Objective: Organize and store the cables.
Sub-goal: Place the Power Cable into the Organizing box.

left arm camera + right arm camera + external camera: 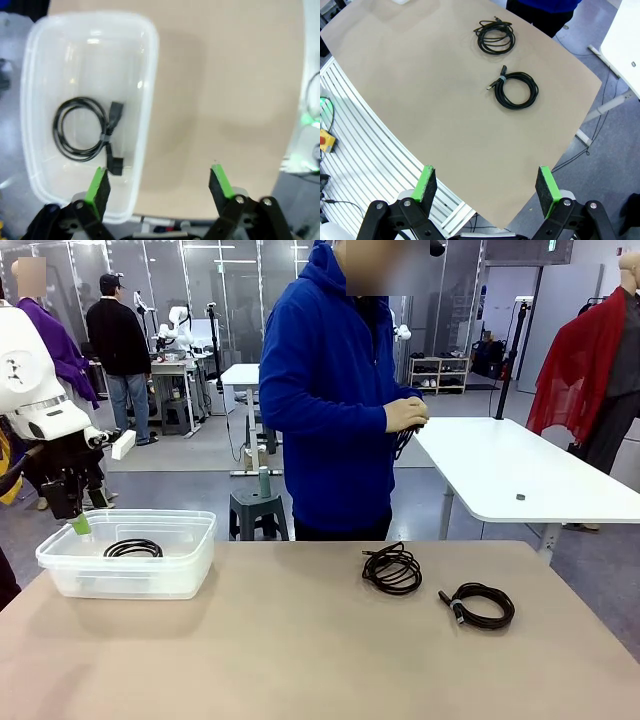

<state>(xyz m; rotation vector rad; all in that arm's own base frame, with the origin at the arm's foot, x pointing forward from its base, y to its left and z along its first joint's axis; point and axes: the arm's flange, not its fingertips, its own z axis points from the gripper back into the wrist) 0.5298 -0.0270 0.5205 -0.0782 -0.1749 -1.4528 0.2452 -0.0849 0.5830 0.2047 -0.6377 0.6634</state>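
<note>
1. As judged from the layout, mid-task: binned cable already stored; thin black coil, chunky plug ends, tied at one side.
2. Far coil and near coil: loose on the table, near each other, well apart from the bin; matte black round loops, slim connectors.
3. Held cable: dangling from person's hands beyond the far edge; detail too small to tell.
4. Bin: clear plastic, rounded corners, on the robot's left.
5. Left gripper: above the bin's edge, jaws wide apart, empty.
6. Right gripper: high over the table's edge, jaws wide apart, empty.
7. Next, likely: reach to a table coil, pinch across bundled strands, carry to bin.
8. Table: smooth, tan.
</note>
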